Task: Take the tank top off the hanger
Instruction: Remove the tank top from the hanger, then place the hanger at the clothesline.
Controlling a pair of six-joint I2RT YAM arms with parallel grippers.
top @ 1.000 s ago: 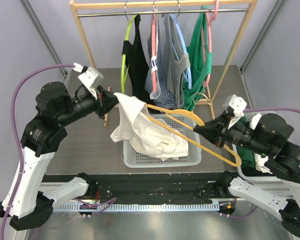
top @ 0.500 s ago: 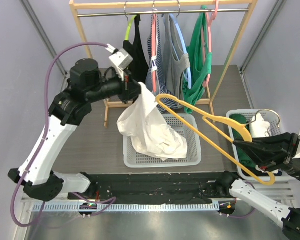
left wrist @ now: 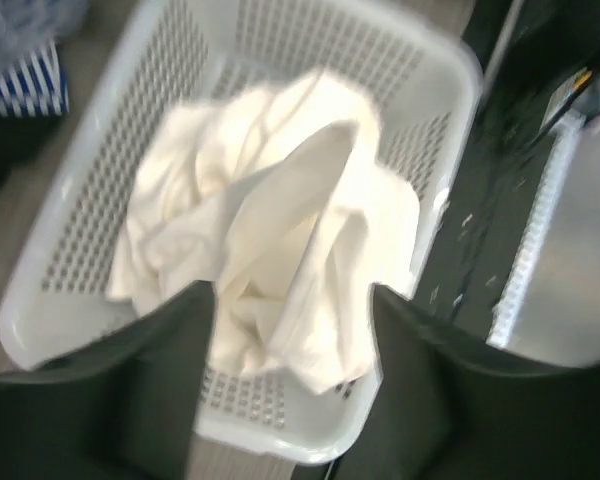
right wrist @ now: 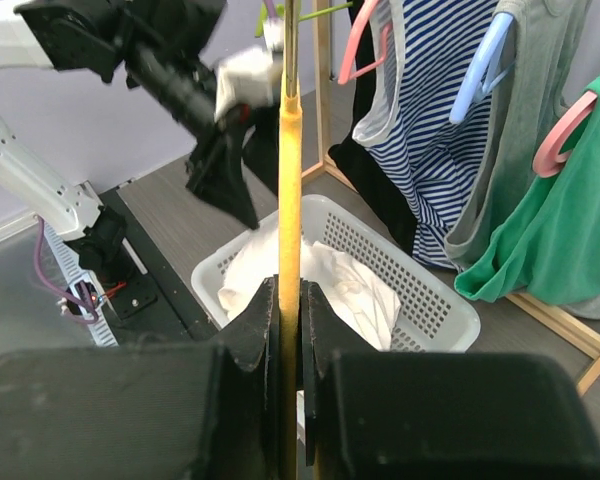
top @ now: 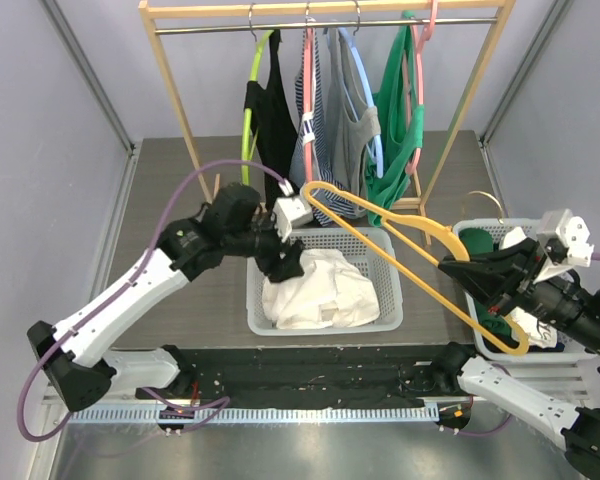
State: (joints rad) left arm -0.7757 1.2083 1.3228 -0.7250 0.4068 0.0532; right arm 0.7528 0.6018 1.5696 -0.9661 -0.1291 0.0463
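white tank top (top: 315,290) crumpled in basket (top: 380,322) | earlier hung from left gripper (top: 288,266), now released | right gripper (top: 458,272) clamps yellow hanger (top: 400,240), 3 o'clock of basket

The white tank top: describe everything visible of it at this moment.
The white tank top is soft, cotton-looking cloth, crumpled in a loose, folded heap inside the white perforated basket, filling most of its floor. It is off the yellow hanger, which the right gripper holds clear of it to the side. The left gripper hangs open just above it; the blurred wrist view does not settle whether the fingertips touch the cloth.
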